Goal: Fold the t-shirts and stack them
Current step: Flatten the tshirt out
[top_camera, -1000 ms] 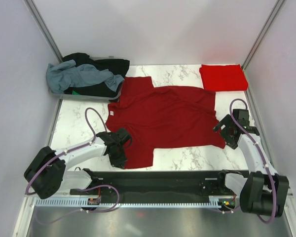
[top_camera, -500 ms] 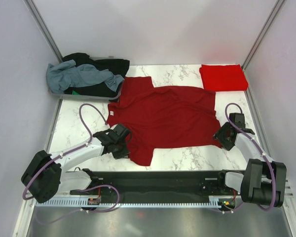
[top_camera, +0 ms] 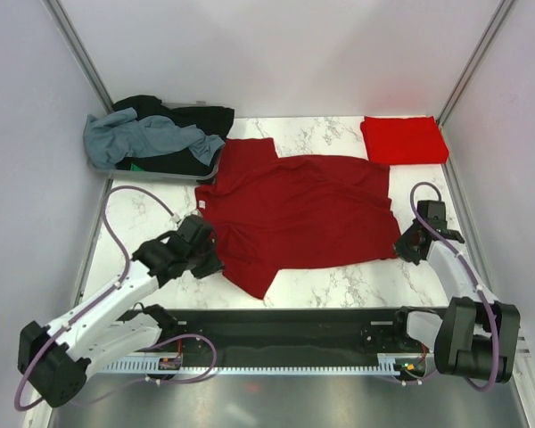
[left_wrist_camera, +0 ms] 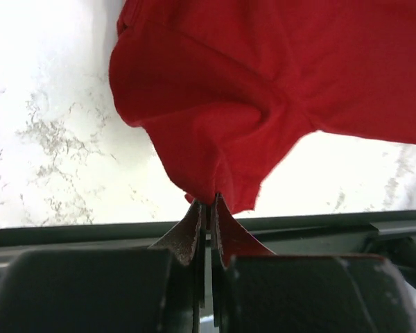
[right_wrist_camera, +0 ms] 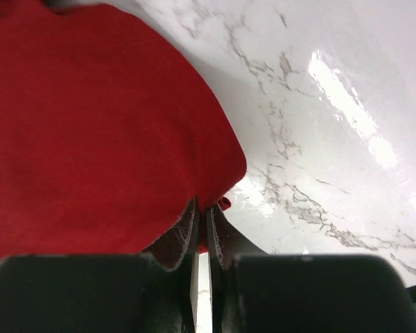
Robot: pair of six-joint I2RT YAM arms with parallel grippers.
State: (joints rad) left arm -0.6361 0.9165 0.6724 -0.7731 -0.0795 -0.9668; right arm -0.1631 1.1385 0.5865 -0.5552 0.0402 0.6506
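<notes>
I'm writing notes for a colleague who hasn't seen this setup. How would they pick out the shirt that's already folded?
Start from the marble table and go to its far right corner. The folded shirt lies there alone. Unlike the dark red shirt spread mid-table and the crumpled heap at far left, it is a neat, bright red rectangle.

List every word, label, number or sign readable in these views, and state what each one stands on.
No text can be read in any view.
White tag at the neck of the dark red t-shirt: too small to read.
Small orange part on the mounting rail: too small to tell whether it bears print.
</notes>
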